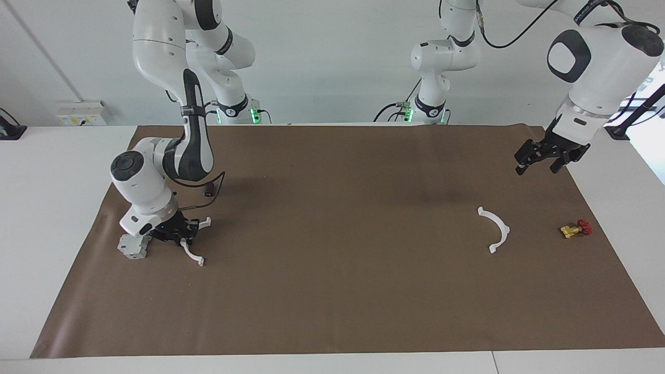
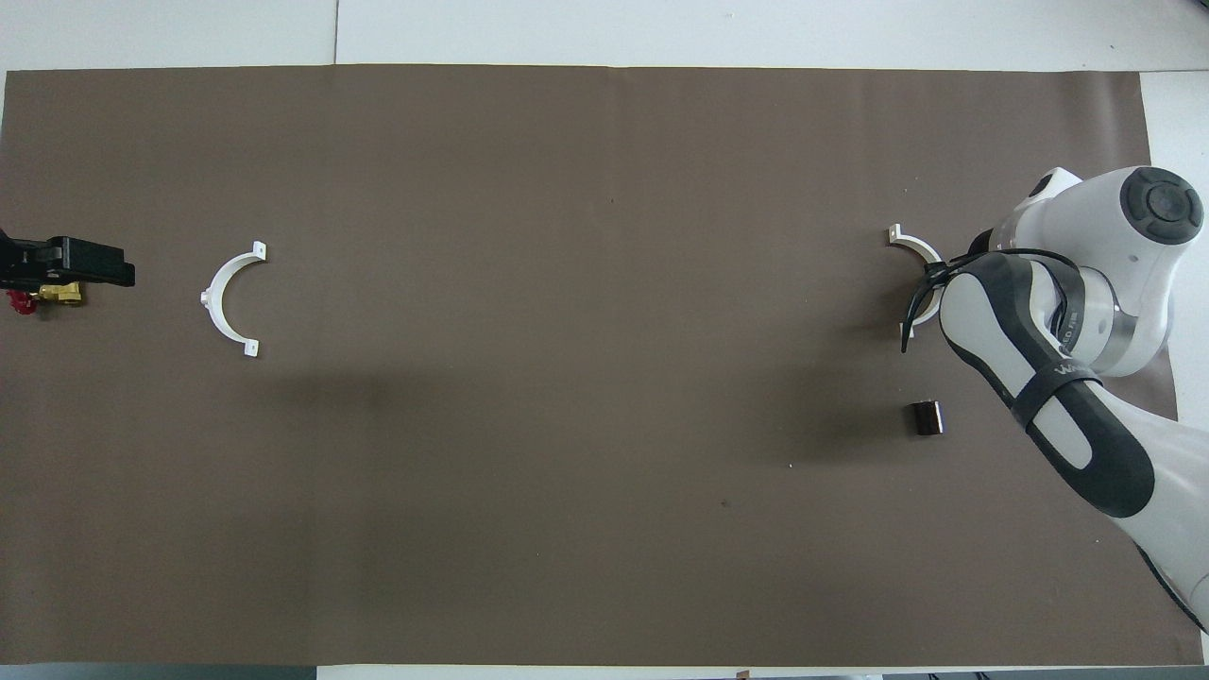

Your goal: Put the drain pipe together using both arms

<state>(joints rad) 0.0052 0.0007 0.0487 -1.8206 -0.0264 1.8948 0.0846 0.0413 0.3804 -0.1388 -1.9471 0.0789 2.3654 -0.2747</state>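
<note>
Facing view
- The brown mat [image 1: 332,291] covers most of the white table [image 1: 52,208], with a wide bare stretch in its middle between the two arms.
- The right gripper [image 1: 179,236] is down at the mat toward the right arm's end of the table, clenched on the middle of one white half-ring [image 1: 193,254]. The half-ring's two tabbed ends stick out on either side of the gripper.
- A grey box [image 1: 131,247] sits just beside this gripper, nearer the mat's short edge.
- The left gripper [image 1: 540,161] hangs in the air over the mat near its short edge at the left arm's end, fingers spread and holding nothing.
- The second half-ring [image 1: 496,228] lies flat on the mat, well apart from the left gripper and below it in this view. It is thin and white, with a small tab at each end.
- A small red-and-yellow valve [image 1: 575,229] lies near that half-ring, close to the mat's edge.

Overhead view
- The left gripper [image 2: 66,264] shows at the picture's edge, partly covering the valve [image 2: 38,298].
- The free half-ring [image 2: 231,300] lies beside it on open mat [image 2: 604,472], its open side facing the table's middle.
- The right arm's wrist hides its gripper; only part of the held half-ring [image 2: 911,247] shows at the wrist's edge.
- A small dark block [image 2: 927,417] lies on the mat near that wrist.
</note>
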